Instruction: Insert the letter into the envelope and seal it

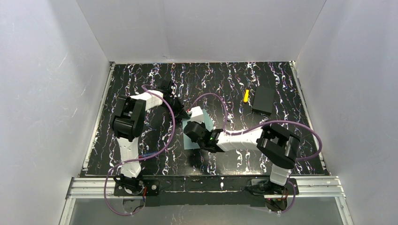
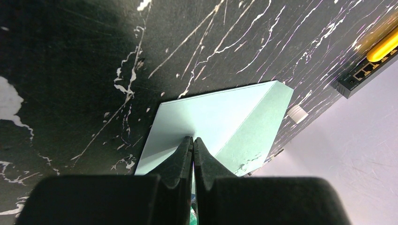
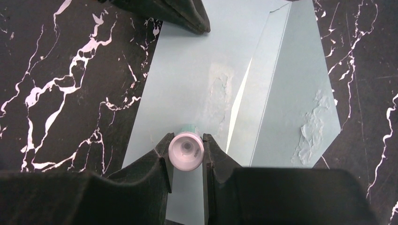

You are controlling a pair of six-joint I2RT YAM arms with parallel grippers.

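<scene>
Envelope [image 3: 187, 84], pale teal, lies flat on the black marbled table [image 1: 234, 84] near its middle, between the two grippers. Its long axis runs roughly from near to far with a slight tilt. Its triangular flap [image 3: 300, 93] is folded open and lies on the table on the right side, its point aimed toward the right of the scene. The inner face of the flap shows rough, peeled patches, and a fainter scuffed patch marks the body beside the fold. A thin bright sliver shows along the fold at the mouth; whether that is the letter cannot be told. The left gripper [image 2: 192, 139] is fully closed, its two fingertips pressed together and resting on the far end of the envelope body; whether any paper is pinched between them cannot be told. The right gripper [image 3: 186, 140] hangs over the near part of the envelope, partly closed around a small glue stick [image 3: 186, 150], a white round end on a teal body. Both fingers touch its sides and it points down at the paper, just left of the fold. Well apart, at the far right of the table, sits a black block [image 1: 263, 99] with a small yellow object [image 1: 245, 95] just to its left.
</scene>
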